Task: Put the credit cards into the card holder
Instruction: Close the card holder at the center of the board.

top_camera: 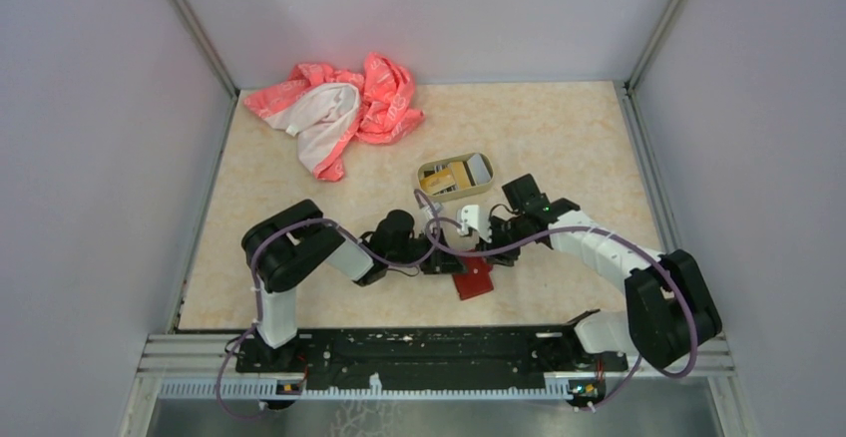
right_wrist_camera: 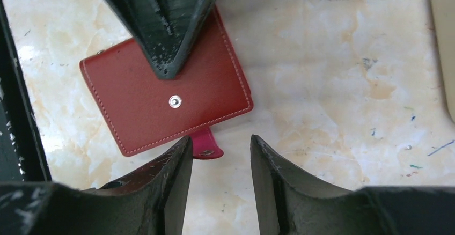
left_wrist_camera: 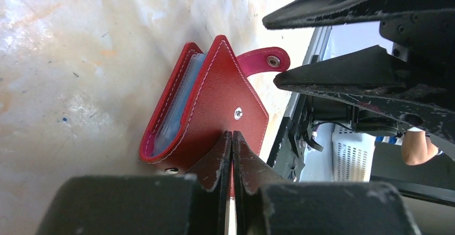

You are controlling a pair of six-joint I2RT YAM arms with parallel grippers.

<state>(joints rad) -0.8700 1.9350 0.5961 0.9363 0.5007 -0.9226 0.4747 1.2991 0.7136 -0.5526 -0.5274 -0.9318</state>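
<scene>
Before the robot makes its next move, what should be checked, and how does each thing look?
1. Card holder steadied: ok; the left gripper, shut, rests its tips on the cover.
2. Snap tab undone: ok.
3. Right gripper free: ok; open, empty, beside the tab.
4. Credit cards in hand: not ok; they lie in the tin tray.
5. Holder open wide enough: not ok; it looks only ajar.
6. Pockets free: cannot tell.

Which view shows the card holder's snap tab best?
Left wrist: the snap tab shows whole, stud included, sticking off the card holder. Right wrist shows only a short end poking from under the holder. Top external: too small to tell.
</scene>
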